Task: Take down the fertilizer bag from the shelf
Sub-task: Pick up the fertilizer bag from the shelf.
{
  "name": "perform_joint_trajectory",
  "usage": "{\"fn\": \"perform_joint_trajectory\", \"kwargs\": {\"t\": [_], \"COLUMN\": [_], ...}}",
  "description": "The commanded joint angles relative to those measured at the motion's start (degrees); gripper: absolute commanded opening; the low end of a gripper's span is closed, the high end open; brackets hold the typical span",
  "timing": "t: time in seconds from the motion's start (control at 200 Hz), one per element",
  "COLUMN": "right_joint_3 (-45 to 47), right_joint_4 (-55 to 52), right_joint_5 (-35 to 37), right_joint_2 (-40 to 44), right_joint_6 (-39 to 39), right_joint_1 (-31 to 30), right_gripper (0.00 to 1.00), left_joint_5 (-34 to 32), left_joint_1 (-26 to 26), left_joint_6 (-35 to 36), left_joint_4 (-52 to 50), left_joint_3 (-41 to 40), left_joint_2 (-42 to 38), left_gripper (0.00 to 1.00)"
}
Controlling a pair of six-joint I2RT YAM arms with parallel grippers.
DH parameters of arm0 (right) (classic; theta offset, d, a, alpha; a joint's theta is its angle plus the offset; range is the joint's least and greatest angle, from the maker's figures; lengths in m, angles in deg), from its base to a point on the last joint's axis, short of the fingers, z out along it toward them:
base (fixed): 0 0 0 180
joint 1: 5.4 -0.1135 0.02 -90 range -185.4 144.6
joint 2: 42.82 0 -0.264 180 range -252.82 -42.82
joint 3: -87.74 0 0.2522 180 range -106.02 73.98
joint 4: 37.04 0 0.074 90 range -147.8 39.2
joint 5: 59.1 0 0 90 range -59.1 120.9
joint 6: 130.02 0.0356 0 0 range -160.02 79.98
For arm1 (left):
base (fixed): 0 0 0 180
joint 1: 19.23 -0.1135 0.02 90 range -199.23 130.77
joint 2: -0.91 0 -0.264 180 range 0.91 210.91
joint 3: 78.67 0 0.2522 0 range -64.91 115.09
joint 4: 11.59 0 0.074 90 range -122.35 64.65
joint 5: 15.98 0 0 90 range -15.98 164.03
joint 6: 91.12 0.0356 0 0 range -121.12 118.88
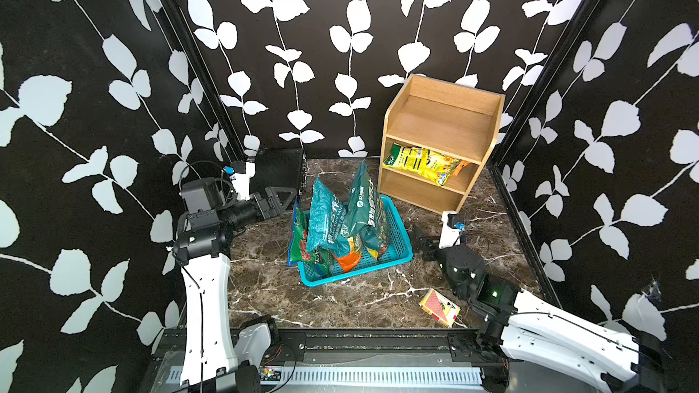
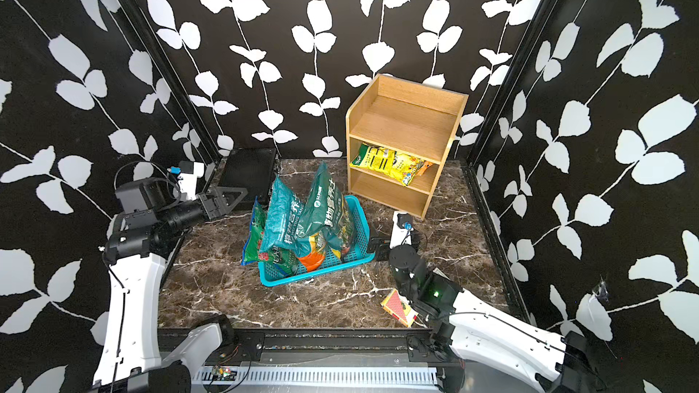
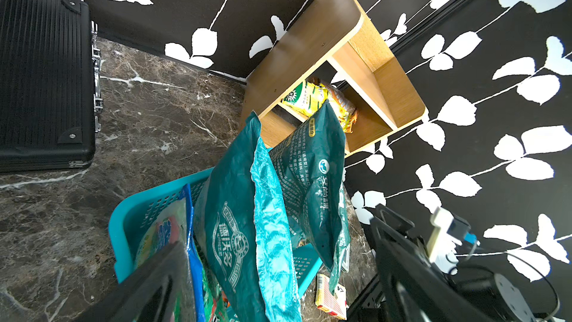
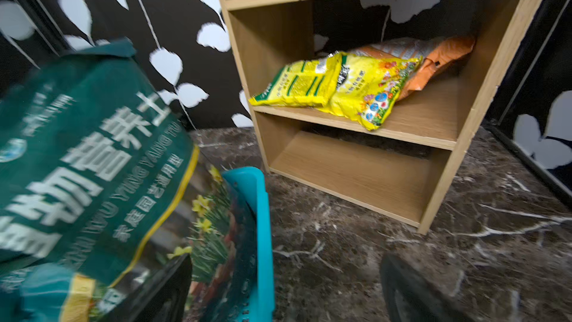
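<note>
1. Spread wide, nothing pinched: right pincer point(image 1: 423, 244), low over the surface point(image 1: 340, 308), beside the blue basket point(image 1: 398, 258).
2. Ahead and higher, on the middle tier of the shelf point(image 1: 438, 126): yellow fertilizer bag point(image 4: 371, 94), overlapping an orange bag point(image 4: 442, 54).
3. Across the basket: left pincer point(image 1: 278, 198), likewise spread, empty.

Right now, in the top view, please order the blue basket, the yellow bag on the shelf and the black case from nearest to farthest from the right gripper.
1. blue basket, just beside the right gripper.
2. yellow bag, on the middle tier of the shelf, farther back.
3. black case, in the far back corner, past the basket.
</note>
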Motion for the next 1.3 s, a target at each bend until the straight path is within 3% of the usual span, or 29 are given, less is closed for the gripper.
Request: {"fn": "perform_joint_trajectory", "kwargs": {"t": [0.0,0.045,0.1,0.23,0.335,0.465,0.665,0.905,1.015,1.295], "right_joint_3": [-9.55,-11.11,-11.29,-9.49,-10.40,-14.69,-17.75,-18.67,-20.36,-29.94], "right_joint_4": [-7.15,-7.70,-4.40,8.68,16.77,21.50,27.56,21.97,20.96,13.02], "right_joint_5": [-8.24,-13.27,-20.07,-35.90,-44.69,-51.54,-53.44,-46.02,-45.02,-41.49], "right_joint_2": [-4.20,-6.86,-9.52,-14.38,-20.27,-28.94,-37.08,-32.83,-32.79,-38.17], "right_joint_6": [8.69,11.66,13.25,19.38,27.34,34.39,40.76,39.50,39.01,34.01], "right_joint_1": [7.94,11.87,15.97,24.31,29.80,32.05,32.57,32.56,32.58,32.65], "right_gripper": [0.90,0.90,1.00,1.00,1.00,1.00,0.94,0.90,0.75,0.62], "left_joint_5": [0.11,0.00,0.01,0.16,0.22,0.16,0.04,-0.11,0.00,-0.13], "left_joint_1": [-0.24,-0.20,-0.25,-0.25,-0.20,-0.21,-0.21,-0.20,-0.19,-0.19], "left_joint_6": [0.66,0.72,0.80,0.49,0.47,0.48,0.57,0.57,0.54,0.51], "left_joint_4": [0.06,0.02,-0.06,0.27,0.35,0.26,0.13,0.07,0.19,0.12], "left_joint_3": [0.34,0.37,0.44,0.26,0.21,0.26,0.33,0.27,0.25,0.26], "left_joint_2": [-0.93,-1.02,-0.99,-1.02,-1.03,-1.03,-1.10,-1.03,-1.03,-1.03], "left_gripper": [0.99,0.99,0.99,0.99,0.99,0.99,0.99,0.99,0.99,0.99]}}
